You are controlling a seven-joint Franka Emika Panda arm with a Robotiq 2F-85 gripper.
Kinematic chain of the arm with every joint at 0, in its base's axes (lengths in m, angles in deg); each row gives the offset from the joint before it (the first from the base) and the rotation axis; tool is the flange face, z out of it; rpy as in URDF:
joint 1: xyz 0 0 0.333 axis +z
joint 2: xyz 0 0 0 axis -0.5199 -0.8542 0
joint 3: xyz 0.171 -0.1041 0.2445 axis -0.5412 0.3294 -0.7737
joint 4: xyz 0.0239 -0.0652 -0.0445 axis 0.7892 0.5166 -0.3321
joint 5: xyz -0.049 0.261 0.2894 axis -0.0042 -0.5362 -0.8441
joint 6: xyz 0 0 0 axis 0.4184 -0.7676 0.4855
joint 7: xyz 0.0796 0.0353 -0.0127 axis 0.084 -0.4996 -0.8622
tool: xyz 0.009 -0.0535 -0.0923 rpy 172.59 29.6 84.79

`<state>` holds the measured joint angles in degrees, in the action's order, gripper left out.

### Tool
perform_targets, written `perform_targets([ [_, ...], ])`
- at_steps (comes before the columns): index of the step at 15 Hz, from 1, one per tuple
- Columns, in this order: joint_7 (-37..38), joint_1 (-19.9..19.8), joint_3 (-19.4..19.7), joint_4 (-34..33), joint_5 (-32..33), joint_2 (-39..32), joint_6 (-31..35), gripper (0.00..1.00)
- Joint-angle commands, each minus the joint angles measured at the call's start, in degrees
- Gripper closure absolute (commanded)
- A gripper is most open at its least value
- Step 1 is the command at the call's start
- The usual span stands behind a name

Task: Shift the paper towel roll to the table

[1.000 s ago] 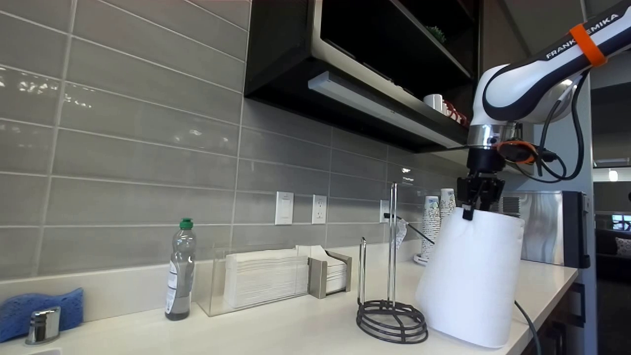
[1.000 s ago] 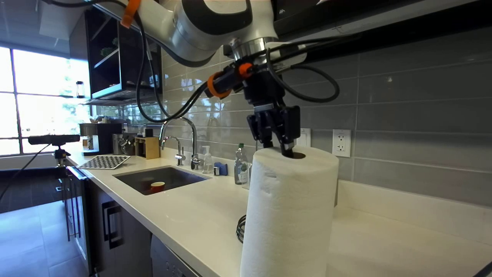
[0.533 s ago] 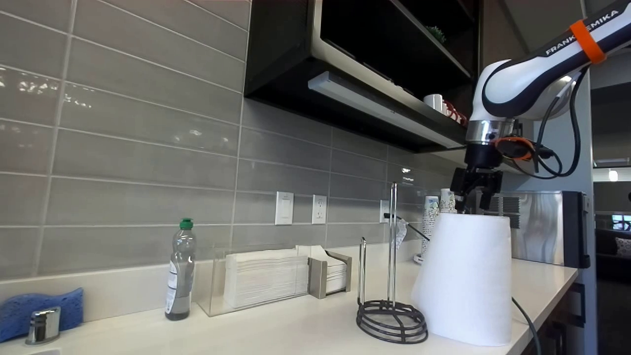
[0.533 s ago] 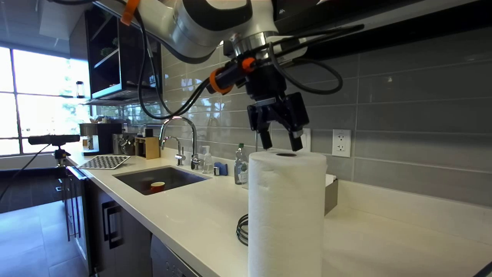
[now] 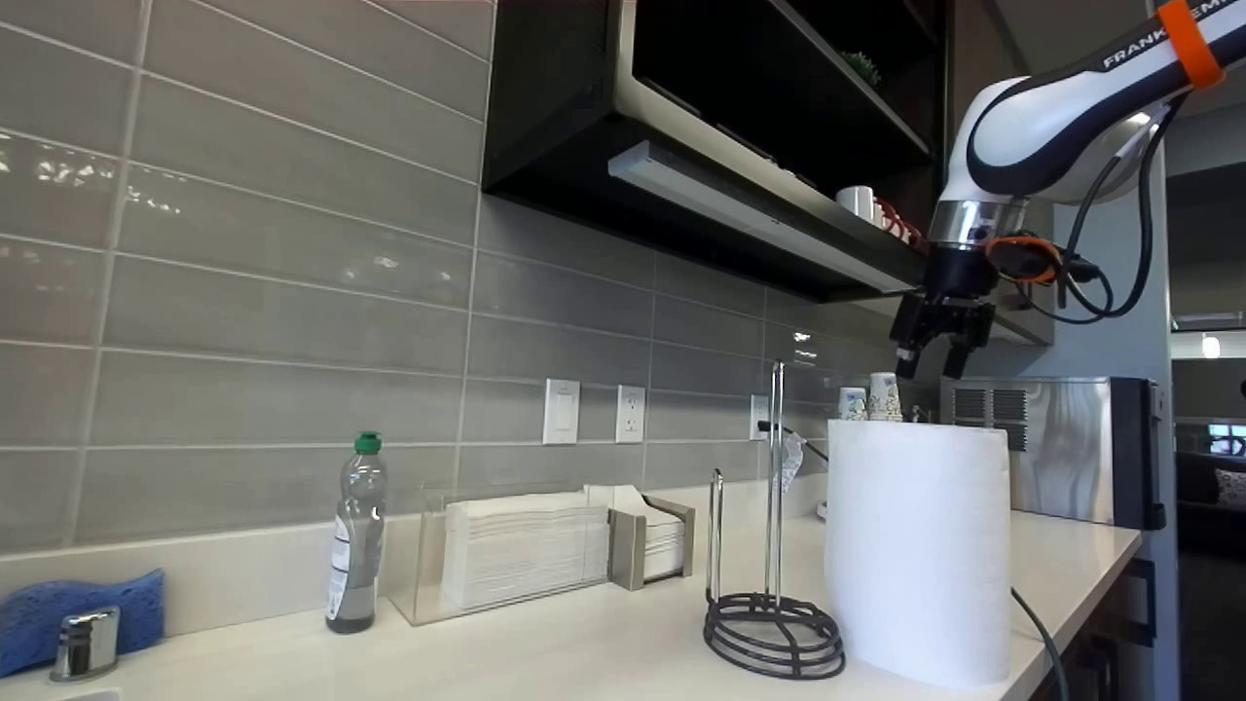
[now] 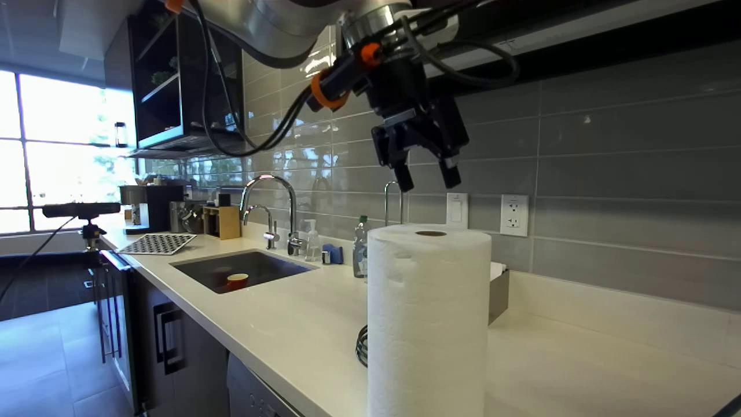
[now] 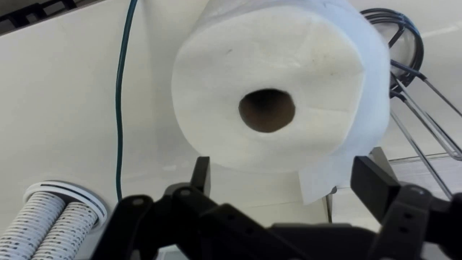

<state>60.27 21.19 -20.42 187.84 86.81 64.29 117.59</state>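
below my gripper [image 6: 427,180], well apart from its fingertips, the paper towel roll [image 6: 428,324] stands upright on the table [image 6: 301,324]. my fingers are spread, nothing between them. also lower than me, just beside the roll, the wire stand [image 5: 774,526] is bare; i can't tell whether the two touch. i judge the shift done; all that seems left is moving clear.

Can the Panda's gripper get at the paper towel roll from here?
Likely yes: the gripper hangs open above the paper towel roll, with nothing visible between them; the wire holder stands off to one side.
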Motion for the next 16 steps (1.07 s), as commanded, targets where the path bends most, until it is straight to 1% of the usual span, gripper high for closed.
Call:
perform_targets([
  [1,-4.48,0.26,0.41,0.02,-1.58,5.05,-1.94,0.0],
  [4,-7.83,0.9,0.79,0.43,-2.4,9.54,-3.82,0.0],
  [9,-13.21,3.35,2.02,0.91,-5.99,16.58,-8.21,0.0],
  [12,-15.8,4.76,3.01,0.5,-7.66,19.5,-11.5,0.0],
  [16,-18.41,5.92,4.12,-0.06,-8.07,22.34,-15.37,0.0],
])
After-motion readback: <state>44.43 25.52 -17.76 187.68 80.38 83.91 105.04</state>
